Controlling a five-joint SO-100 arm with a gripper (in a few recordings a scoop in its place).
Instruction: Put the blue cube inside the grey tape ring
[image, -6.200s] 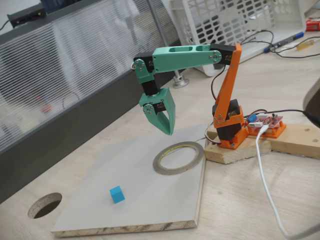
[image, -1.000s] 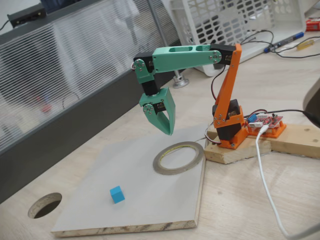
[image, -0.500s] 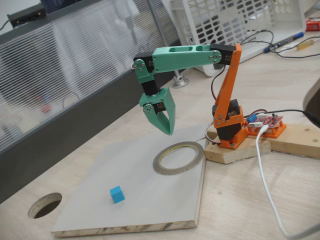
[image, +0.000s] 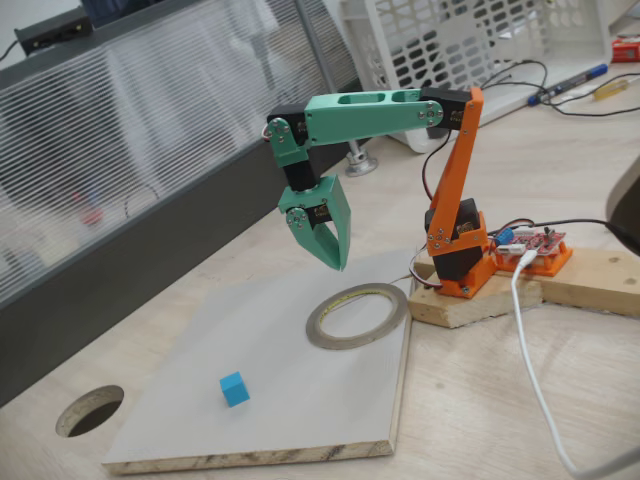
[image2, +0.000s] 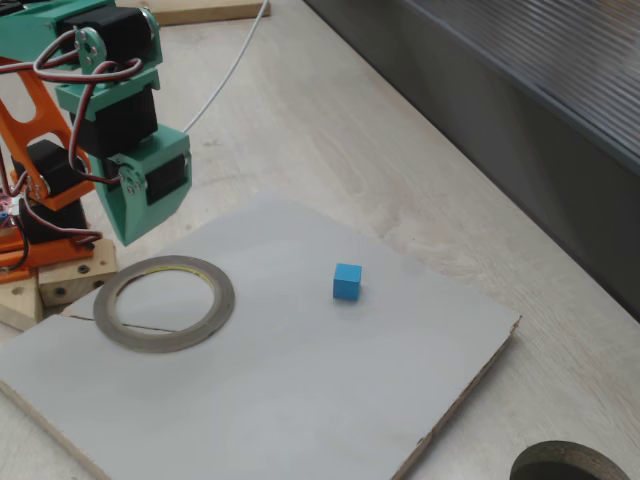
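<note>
Green gripper (image: 337, 262) hanging in the air above the far edge of the grey tape ring (image: 357, 316), fingers together and empty, blue cube (image: 234, 388) sitting on the grey board (image: 200, 340), well apart from the ring, but nearer to it than to the round hole (image: 90, 410) in the table.

Orange lower arm (image: 455, 180), teal forearm, teal pincer (image: 335, 262), black servos, red-black wires
</note>
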